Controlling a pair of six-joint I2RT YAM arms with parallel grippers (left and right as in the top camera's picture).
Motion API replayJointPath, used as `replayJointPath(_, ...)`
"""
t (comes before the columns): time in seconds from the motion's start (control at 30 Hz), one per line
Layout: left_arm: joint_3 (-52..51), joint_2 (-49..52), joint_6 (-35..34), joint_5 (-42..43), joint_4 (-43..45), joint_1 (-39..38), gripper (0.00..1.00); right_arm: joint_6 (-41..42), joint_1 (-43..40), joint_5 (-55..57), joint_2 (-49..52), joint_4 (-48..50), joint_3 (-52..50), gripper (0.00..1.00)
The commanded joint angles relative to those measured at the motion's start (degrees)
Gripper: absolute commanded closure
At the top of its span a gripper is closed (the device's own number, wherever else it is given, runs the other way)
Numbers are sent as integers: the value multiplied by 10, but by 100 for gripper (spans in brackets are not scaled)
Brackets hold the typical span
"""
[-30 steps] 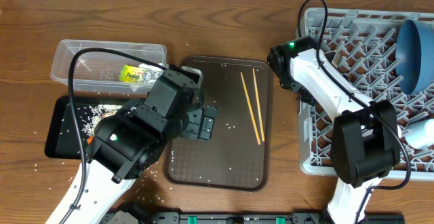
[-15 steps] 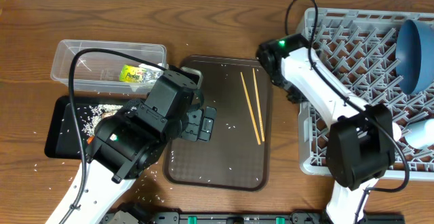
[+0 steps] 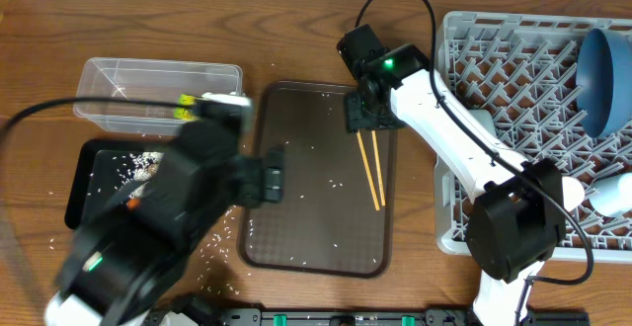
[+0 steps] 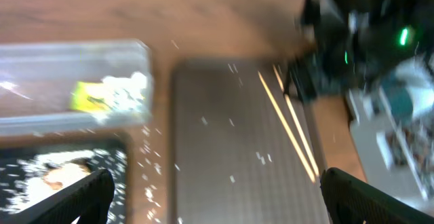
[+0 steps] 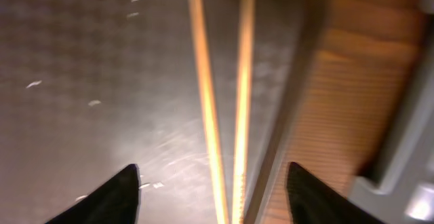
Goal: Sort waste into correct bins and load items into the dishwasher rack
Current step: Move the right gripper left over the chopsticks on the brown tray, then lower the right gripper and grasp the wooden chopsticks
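Observation:
Two wooden chopsticks (image 3: 372,168) lie on the right side of the brown serving tray (image 3: 316,232). My right gripper (image 3: 365,117) hovers open over their far ends. In the right wrist view the chopsticks (image 5: 207,108) run between its open fingers (image 5: 217,197). My left gripper (image 3: 269,173) is open and empty over the tray's left edge, its fingers wide apart in the left wrist view (image 4: 217,200). The yellow-green wrapper (image 4: 102,95) lies in the clear tub (image 3: 109,74). The black tray (image 3: 84,183) holds white crumbs and a brownish scrap (image 4: 64,173). The blue dish (image 3: 604,74) stands in the grey rack (image 3: 513,59).
A white bowl (image 3: 614,196) sits at the rack's right edge. White crumbs are scattered over the serving tray and the wood next to the black tray. The rack's left wall stands close to the right of the chopsticks. The left arm is motion-blurred.
My right gripper has swung left from the rack's edge to above the chopsticks' far ends. My left arm has risen and shifted slightly to the left.

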Motion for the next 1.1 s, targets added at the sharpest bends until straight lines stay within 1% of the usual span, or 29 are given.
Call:
replayJointPath(0.0, 12, -41, -12, -78, -20, 21, 2, -23, 2, -75, 2, 7, -24, 48)
replayJointPath(0.07, 12, -58, -12, -104, -38, 33, 2, -23, 5, -83, 2, 20, -48, 51)
replayJointPath(0.1, 12, -64, -12, -113, -43, 39, 2, -23, 7, -83, 2, 28, -62, 51)
replayJointPath(0.2, 12, -76, -12, -135, -56, 50, 2, -23, 10, -84, 2, 70, -111, 56)
replayJointPath(0.3, 12, -77, -11, -141, -61, 52, 2, -24, 11, -80, 2, 125, -158, 57)
replayJointPath(0.37, 12, -76, -12, -140, -63, 52, 2, -29, 11, -71, 2, 157, -181, 56)
replayJointPath(0.43, 12, -76, -11, -140, -63, 52, 2, -30, 11, -43, 2, 177, -199, 56)
replayJointPath(0.53, 12, -76, -11, -140, -63, 52, 2, -30, 11, -1, 2, 194, -221, 61)
replayJointPath(0.57, 12, -76, -12, -140, -63, 52, 2, -34, 11, -2, 2, 198, -228, 65)
replayJointPath(0.63, 12, -76, -12, -140, -63, 52, 2, -37, 14, -12, 2, 203, -239, 70)
replayJointPath(0.7, 12, -76, -12, -140, -63, 52, 2, -39, 17, -12, 2, 206, -245, 78)
replayJointPath(0.8, 12, -76, -12, -140, -63, 52, 2, -51, 20, -12, 2, 211, -245, 99)
replayJointPath(0.93, 12, -76, -12, -140, -63, 52, 2, -51, 20, -12, -3, 190, -213, 99)
replayJointPath(1.07, 12, -76, -12, -140, -63, 52, 2, -51, 19, -11, -39, 124, -146, 99)
